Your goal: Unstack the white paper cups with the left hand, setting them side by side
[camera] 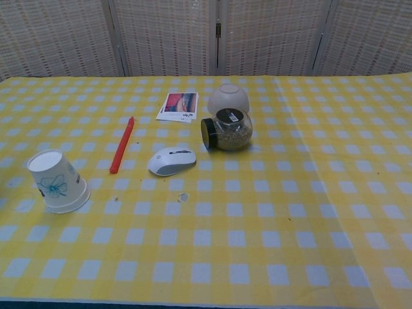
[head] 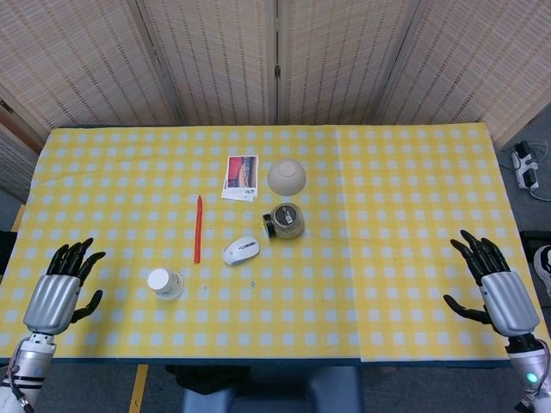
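Since nothing's been grabbed yet, both hands are hanging at the near corners of the worktop (head: 413, 258), left hand (head: 57, 294) and right hand (head: 499, 292), fingers spread wide and holding nothing. Cup stack (camera: 57, 181) is sitting upside down near the front-left edge, probably within reach of the left. Yellow checked cloth is covering everything, with woven screens standing behind.

Left hand (head: 60, 288): silver ribbed metal back, black fingers, grey segmented wrist below. Right hand (head: 498, 288): same build; small green-blue light at its wrist, possibly an indicator lamp.
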